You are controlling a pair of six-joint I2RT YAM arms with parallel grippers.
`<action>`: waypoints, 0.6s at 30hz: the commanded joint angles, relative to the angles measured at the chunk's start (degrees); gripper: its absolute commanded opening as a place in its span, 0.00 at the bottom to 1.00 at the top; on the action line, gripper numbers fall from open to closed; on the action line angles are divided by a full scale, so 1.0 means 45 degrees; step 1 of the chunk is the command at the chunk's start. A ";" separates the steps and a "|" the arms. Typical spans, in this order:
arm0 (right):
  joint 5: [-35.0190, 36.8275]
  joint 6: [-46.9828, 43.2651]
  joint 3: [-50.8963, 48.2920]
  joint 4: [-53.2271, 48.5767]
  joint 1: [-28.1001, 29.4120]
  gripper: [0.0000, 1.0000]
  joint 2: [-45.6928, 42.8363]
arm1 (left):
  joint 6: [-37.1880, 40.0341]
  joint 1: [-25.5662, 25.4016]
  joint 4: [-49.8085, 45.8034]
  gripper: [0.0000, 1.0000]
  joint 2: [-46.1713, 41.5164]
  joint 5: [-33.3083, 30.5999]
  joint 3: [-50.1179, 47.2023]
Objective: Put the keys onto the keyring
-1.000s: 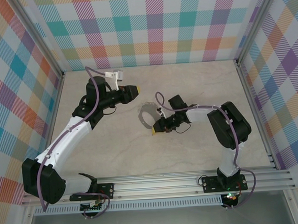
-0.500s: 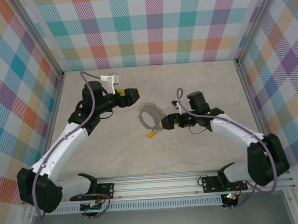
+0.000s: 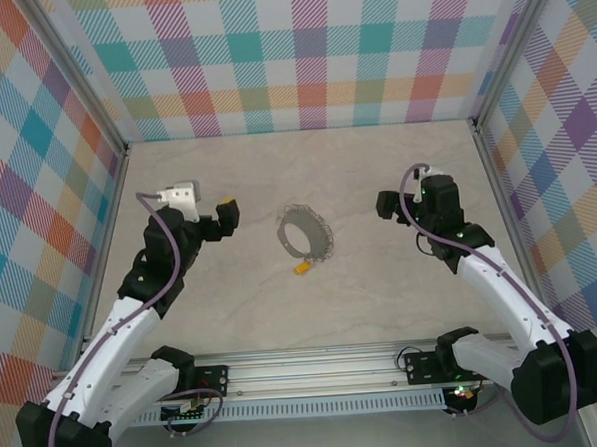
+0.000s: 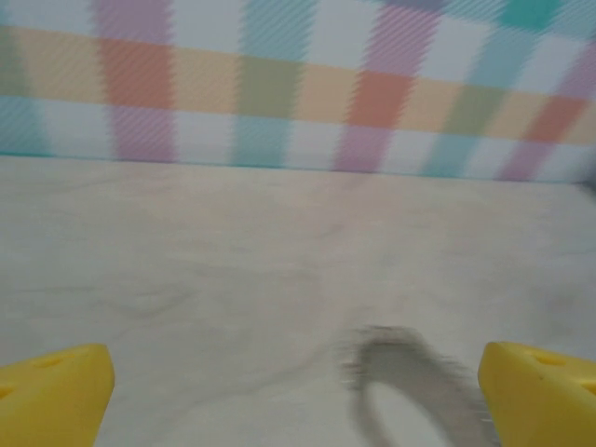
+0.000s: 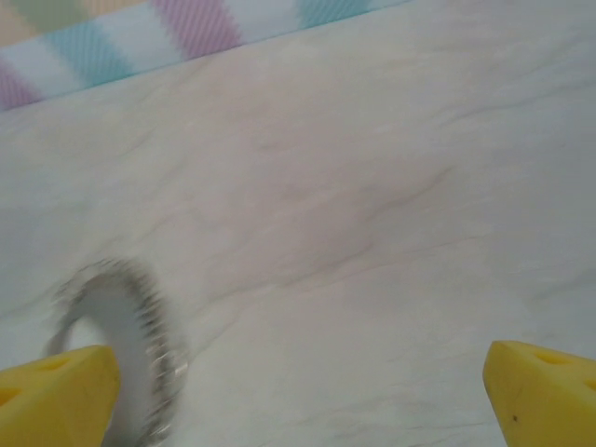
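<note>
Left gripper [image 3: 228, 207] hangs well to the left of the keyring [image 3: 325, 238], pointing toward it, and holds nothing. In the left wrist view its yellow fingertips [image 4: 56, 391] stand spread wide at the two bottom corners. The keyring shows as a blurred grey loop [image 4: 391, 337] ahead of them, nearer the right fingertip.

The keyring lies as a loop on the pale marbled table [image 3: 383, 309], about midway between the two grippers. The key [image 3: 303, 268], with its yellow-orange head, lies on the table just beside the keyring's near edge, outside the loop; whether the two touch cannot be told.

Well to the right of the keyring, the right gripper [image 3: 386, 204] also faces it and holds nothing. In the right wrist view its fingers [image 5: 540, 396] are spread wide, and the keyring's chain [image 5: 154, 326] sits just above the left one.
</note>
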 commanded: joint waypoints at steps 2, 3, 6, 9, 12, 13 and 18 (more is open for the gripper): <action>0.2533 -0.1167 -0.1165 0.1946 -0.0961 1.00 -0.0001 | 0.1649 0.1215 0.1807 1.00 0.0136 -0.1822 -0.1455; 0.2544 -0.1351 -0.1386 0.2159 -0.1235 1.00 0.0055 | 0.1465 0.1565 0.2268 1.00 0.0369 -0.1488 -0.1927; 0.2702 -0.1939 -0.2218 0.3320 -0.1846 1.00 0.0427 | 0.0805 0.2106 0.3888 1.00 0.1618 -0.1248 -0.2936; 0.3052 -0.2080 -0.3007 0.4529 -0.2148 1.00 0.1263 | 0.0659 0.2156 0.6724 1.00 0.3411 -0.1700 -0.4105; 0.3011 -0.2464 -0.4136 0.6882 -0.2245 1.00 0.1922 | 0.0877 0.2200 0.9025 1.00 0.5196 -0.1726 -0.4588; 0.2962 -0.2683 -0.4684 0.8040 -0.2260 1.00 0.2061 | 0.0924 0.2220 0.9716 1.00 0.5706 -0.1744 -0.4716; 0.1025 -0.2779 -0.6100 1.2650 -0.2657 1.00 0.3031 | 0.1530 0.2653 1.0329 1.00 0.6795 -0.0655 -0.4347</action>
